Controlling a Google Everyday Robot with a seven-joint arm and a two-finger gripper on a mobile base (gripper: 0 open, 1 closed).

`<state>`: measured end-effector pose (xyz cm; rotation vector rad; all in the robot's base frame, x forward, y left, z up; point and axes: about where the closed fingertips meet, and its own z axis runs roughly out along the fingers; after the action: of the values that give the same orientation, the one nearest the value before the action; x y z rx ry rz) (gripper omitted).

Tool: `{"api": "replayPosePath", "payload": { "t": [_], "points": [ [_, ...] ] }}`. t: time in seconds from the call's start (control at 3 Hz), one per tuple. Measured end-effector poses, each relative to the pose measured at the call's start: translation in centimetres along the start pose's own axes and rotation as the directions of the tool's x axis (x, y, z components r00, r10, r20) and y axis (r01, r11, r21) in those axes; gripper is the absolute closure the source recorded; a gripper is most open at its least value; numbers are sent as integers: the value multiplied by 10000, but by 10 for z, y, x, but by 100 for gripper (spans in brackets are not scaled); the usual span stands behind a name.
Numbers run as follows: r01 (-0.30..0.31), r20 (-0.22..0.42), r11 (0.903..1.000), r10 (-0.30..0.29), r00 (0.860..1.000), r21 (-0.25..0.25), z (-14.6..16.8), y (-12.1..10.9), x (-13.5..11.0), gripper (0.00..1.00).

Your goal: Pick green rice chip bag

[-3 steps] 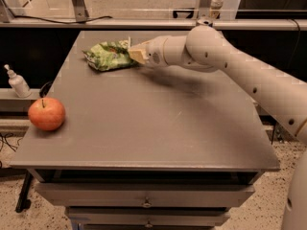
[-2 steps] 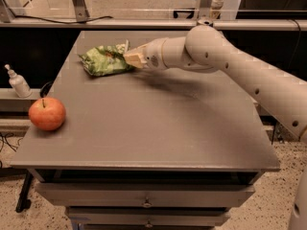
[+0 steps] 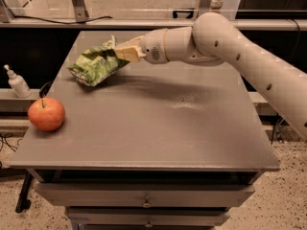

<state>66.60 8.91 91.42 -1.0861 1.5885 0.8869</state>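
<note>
One green rice chip bag (image 3: 96, 66), one apple (image 3: 46, 114), one bench (image 3: 158, 128). The single tool (image 3: 119, 51), over the bench's far-left part, clamps the bag's right end; its fingertips are partly hidden.

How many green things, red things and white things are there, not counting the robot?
Green: 1, the green rice chip bag, gripped by the end effector over the far left of the table.
Red: 1, the apple near the table's front left edge.
White: 1, the small bottle beside the table, on the left.
Total: 3
</note>
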Motion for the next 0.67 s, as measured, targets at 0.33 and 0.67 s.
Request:
{"api": "replayPosePath", "payload": {
  "t": [0.33,0.67],
  "points": [
    [159,829,9994,-134,9965,-303,-8,13,-35,100],
    [464,1803,9982,-390,9828,-371,-19,18,-75,100]
  ]
}}
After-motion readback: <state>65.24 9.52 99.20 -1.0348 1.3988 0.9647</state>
